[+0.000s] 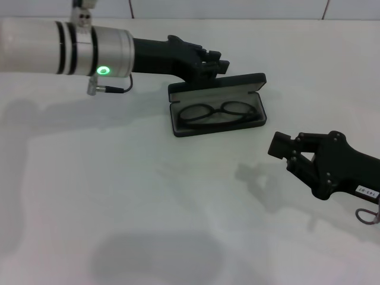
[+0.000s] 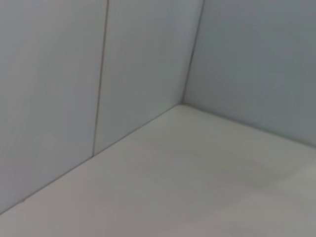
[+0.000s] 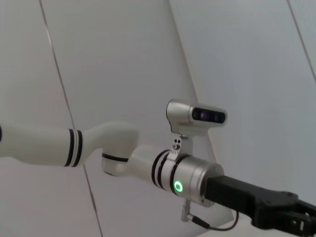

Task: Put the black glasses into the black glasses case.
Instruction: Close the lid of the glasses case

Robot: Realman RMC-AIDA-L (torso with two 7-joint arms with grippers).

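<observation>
Black glasses lie in the black glasses case; left hand above its lid

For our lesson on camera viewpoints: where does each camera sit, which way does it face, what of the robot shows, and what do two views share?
Head: high on the robot, looking down at the table; glasses in the open case; left pincer above its lid, right pincer beside.
Left wrist: faces wall and table corner; no robot parts.
Right wrist: faces the wall and left arm.
Shared: head and right wrist both show the left arm.
</observation>
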